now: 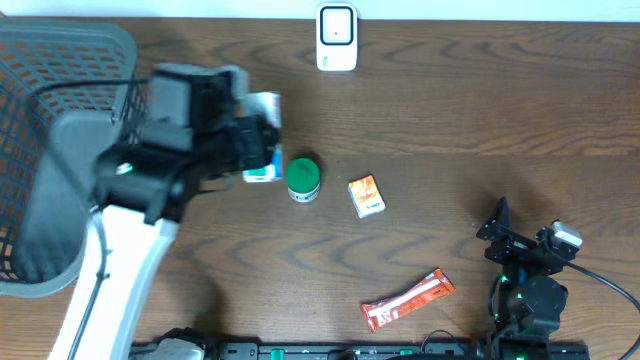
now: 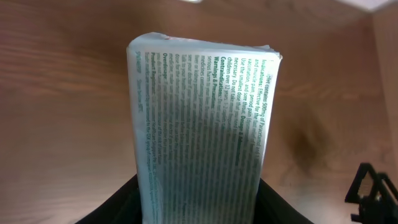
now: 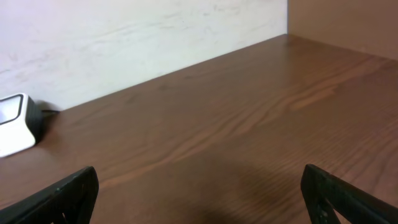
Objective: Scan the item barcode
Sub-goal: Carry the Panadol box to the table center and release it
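Note:
A pale box [image 2: 205, 118] covered in small green and black print is the item; it stands lengthwise between the fingers of my left gripper [image 2: 202, 208], which is shut on its lower end. No barcode shows on the face toward the wrist camera. In the overhead view the box [image 1: 265, 108] is held above the table left of centre, below and left of the white scanner [image 1: 337, 38] at the back edge. My right gripper [image 1: 510, 235] rests at the front right, open and empty [image 3: 202, 193]. The scanner [image 3: 15, 124] also shows at the far left of the right wrist view.
A grey mesh basket [image 1: 50, 100] fills the left side. A green-lidded jar [image 1: 303, 178] and a small orange box [image 1: 366, 195] lie just right of the held item. A red and white sachet [image 1: 408, 300] lies near the front edge.

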You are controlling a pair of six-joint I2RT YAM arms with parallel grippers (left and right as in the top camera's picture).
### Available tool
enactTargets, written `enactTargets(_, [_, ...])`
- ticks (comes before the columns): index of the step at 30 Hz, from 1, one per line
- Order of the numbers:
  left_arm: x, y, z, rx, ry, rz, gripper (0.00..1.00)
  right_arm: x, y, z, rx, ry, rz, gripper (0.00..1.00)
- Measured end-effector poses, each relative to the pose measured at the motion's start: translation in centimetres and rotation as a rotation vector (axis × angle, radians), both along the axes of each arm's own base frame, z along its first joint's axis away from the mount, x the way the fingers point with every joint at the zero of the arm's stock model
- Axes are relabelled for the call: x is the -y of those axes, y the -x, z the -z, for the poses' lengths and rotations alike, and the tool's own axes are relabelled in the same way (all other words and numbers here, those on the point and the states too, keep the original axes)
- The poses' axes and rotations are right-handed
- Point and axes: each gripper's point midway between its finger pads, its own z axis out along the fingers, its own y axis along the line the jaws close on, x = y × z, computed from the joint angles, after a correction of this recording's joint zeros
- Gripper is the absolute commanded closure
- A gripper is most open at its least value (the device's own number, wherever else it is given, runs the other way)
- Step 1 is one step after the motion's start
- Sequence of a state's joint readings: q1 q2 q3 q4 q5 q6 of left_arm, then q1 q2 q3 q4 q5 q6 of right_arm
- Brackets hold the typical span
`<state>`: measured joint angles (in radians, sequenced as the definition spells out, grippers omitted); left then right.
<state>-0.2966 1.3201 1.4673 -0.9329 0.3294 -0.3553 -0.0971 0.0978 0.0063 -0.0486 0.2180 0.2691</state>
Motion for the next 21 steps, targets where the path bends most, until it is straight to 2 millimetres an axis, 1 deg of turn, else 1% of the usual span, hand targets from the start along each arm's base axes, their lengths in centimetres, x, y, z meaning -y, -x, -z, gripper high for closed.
enactTargets(2, [2.8,-0.5,1.0,-0.005,-0.006,0.051,0.57,0.0,0.0,0.0,0.000,0.000,0.000,0.01])
enactTargets(7, [9.3,-1.0,4.4,-0.033,-0.040,0.144,0.56,0.0,0.0,0.0,0.000,0.000,0.000,0.01])
enactTargets(10, [12.7,-1.3,6.9,-0.059,-0.050,0.167,0.56,0.0,0.0,0.0,0.000,0.000,0.000,0.01])
enactTargets(13, [15.7,-1.7,9.9,-0.097,-0.050,0.168,0.56,0.0,0.0,0.0,0.000,0.000,0.000,0.01])
enactTargets(17, [18.4,-2.3,14.0,-0.157,-0.044,0.133,0.56,0.0,0.0,0.0,0.000,0.000,0.000,0.01])
enactTargets(20, [21.0,-2.7,17.2,-0.189,-0.019,0.108,0.56,0.0,0.0,0.0,0.000,0.000,0.000,0.01])
enactTargets(21, [22.2,-2.9,18.2,-0.185,-0.002,0.109,0.56,0.0,0.0,0.0,0.000,0.000,0.000,0.01])
